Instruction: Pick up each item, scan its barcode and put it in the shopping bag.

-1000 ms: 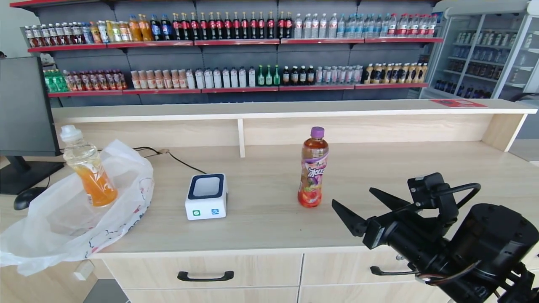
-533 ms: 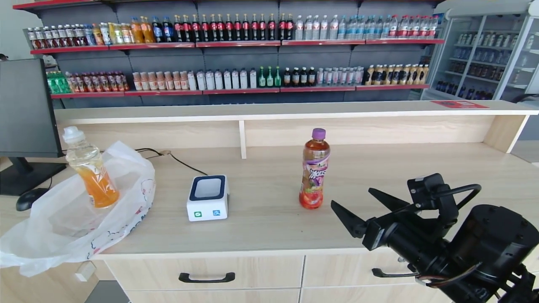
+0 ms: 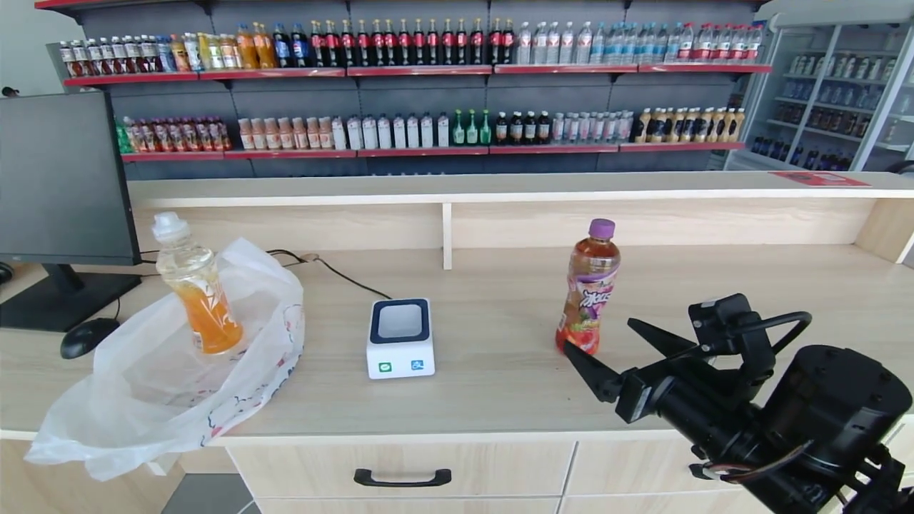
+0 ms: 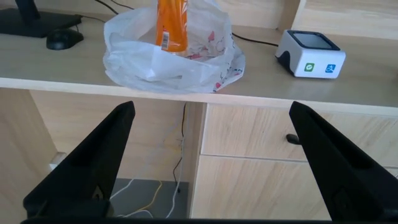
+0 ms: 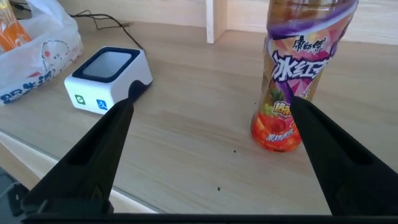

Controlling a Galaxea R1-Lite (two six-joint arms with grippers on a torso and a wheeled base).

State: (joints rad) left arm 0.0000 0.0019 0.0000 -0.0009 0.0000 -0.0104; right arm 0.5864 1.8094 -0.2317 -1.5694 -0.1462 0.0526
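Since a second ago my head view has swung, so everything on the counter (image 3: 500, 378) sits further right in it, and the bottle (image 3: 589, 285) now stands closer to my right claw (image 3: 600, 335). It is upright on the counter just ahead of that claw, purple cap up, not touching it. Seen from the wrist, the bottle (image 5: 298, 81) lines up with one finger rather than with the middle of the gap. My right claw (image 5: 211, 102) has its fingers spread wide and grips nothing.

Farther ahead of the right claw and off to its left sits the scanner (image 3: 400, 337), window up. Beyond that, well away from the claw, the bag (image 3: 143, 385) lies slumped at the counter's edge with an orange bottle (image 3: 196, 285) standing tilted in it.

My left claw (image 4: 211, 106) hangs before the counter front, above its top, fingers wide apart and holding nothing. From it the bag (image 4: 174, 62) lies ahead, the scanner (image 4: 310, 54) to one side.

A monitor (image 3: 64, 178) and a mouse (image 3: 87, 338) sit past the bag.
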